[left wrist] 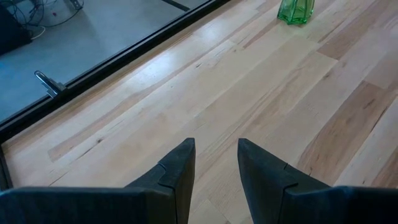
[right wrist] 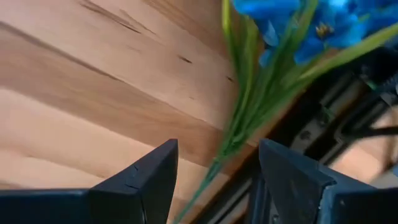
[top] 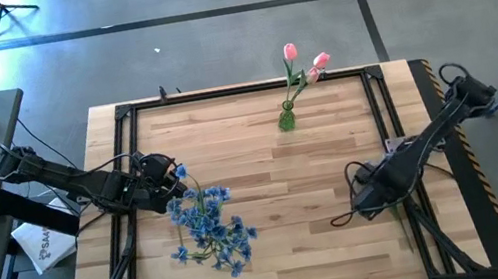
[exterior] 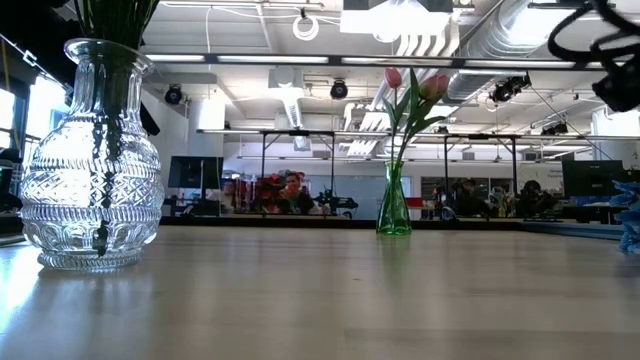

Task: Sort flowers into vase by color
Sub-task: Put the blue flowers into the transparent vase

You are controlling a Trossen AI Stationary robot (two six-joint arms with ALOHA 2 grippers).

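The left gripper (top: 177, 175) is held raised by the blue flowers (top: 209, 229), fingers apart, nothing pinched. The right gripper (top: 356, 205) is spread near the right edge. Pink flowers (top: 306, 65) stand in the green vase (top: 286, 119).

Wood-plank table (top: 270, 207) w/ black frame, green vase (top: 286, 119) w/ pink tulips (top: 305, 61), clear glass vase (exterior: 92, 160), blue flowers (top: 209, 229)

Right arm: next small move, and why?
Probably shut the right gripper on the green stem. In the right wrist view the stem seems to run between its open fingers, with the blue blossoms beyond, so no grip is made yet. The flower could then go to the clear vase. The left gripper waits open, holding nothing.
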